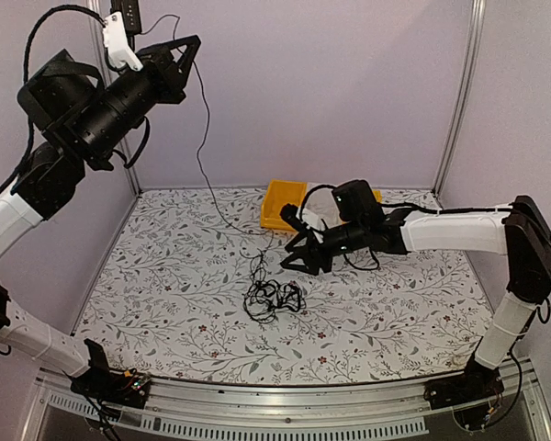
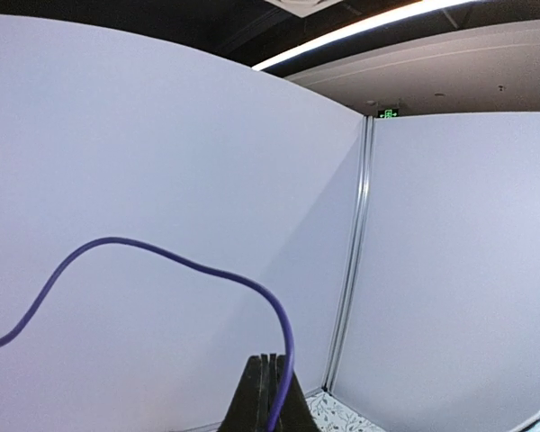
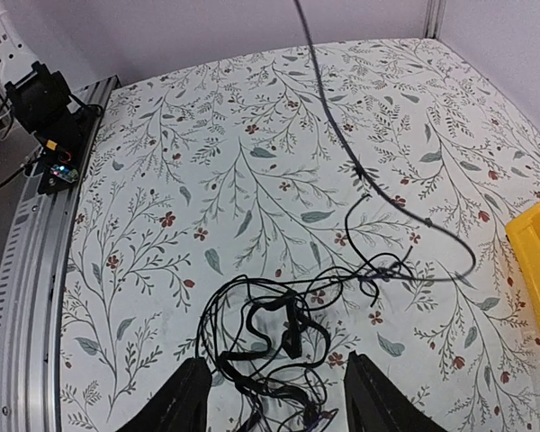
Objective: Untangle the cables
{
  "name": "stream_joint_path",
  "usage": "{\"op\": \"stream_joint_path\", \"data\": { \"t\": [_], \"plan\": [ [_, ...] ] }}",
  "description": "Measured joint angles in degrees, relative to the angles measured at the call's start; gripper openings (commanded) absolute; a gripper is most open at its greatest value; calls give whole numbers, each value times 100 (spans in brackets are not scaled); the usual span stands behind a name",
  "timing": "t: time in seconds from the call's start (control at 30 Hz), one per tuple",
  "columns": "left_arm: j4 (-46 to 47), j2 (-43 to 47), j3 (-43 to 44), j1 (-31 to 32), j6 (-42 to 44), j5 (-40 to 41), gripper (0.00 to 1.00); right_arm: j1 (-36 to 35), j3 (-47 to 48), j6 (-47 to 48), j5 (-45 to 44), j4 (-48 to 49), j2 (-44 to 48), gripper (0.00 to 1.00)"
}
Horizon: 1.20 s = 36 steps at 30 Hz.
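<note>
You have the left gripper [image 1: 191, 46] clamped shut on one cable strand [image 1: 202, 138] held high; your right gripper [image 3: 274, 396] stands open, gripping nothing, just over the tangled clump [image 1: 274, 299].

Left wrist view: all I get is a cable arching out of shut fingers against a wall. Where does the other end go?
Observer: The strand hangs from the left fingers, which are raised high. It runs down to a knotted clump on the table.
Operator: Right arm on the clump?
Observer: No. The right fingers stand open, pointed at the clump, gripping nothing.
Operator: Anything else nearby?
Observer: A yellow bin sits behind the clump, apart from it.
</note>
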<state>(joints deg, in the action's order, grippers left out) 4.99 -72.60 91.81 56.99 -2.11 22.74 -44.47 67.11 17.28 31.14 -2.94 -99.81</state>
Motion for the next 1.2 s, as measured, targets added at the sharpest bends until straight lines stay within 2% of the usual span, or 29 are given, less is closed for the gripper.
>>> {"op": "stream_joint_path", "data": {
  "t": [0.17,0.37,0.5,0.73,0.97,1.03,1.17,1.2],
  "plan": [
    [35,291,-387,0,-192,249,0,-330,337,-168,2,20,-319,60],
    [70,710,-507,0,-297,610,0,-352,1040,-774,-761,35,-1176,59],
    [-44,940,-514,0,-258,920,0,-345,1130,-988,-1071,2,-1357,58],
    [-330,1499,-763,0,-240,1545,0,-350,1147,-1075,-929,-13,-1394,65],
    [-857,1908,-1023,0,-358,2000,0,-492,1821,-1113,-861,48,-2116,71],
    [-1088,1980,-1023,0,-422,2085,0,-542,1958,-1176,-994,79,-2358,64],
    [-1585,2105,-984,0,-527,2243,0,-586,1998,-1322,-1403,103,-2754,19],
    [-1694,2127,-949,0,-527,2282,0,-590,1998,-1360,-1519,98,-2830,11]
  ]
}}
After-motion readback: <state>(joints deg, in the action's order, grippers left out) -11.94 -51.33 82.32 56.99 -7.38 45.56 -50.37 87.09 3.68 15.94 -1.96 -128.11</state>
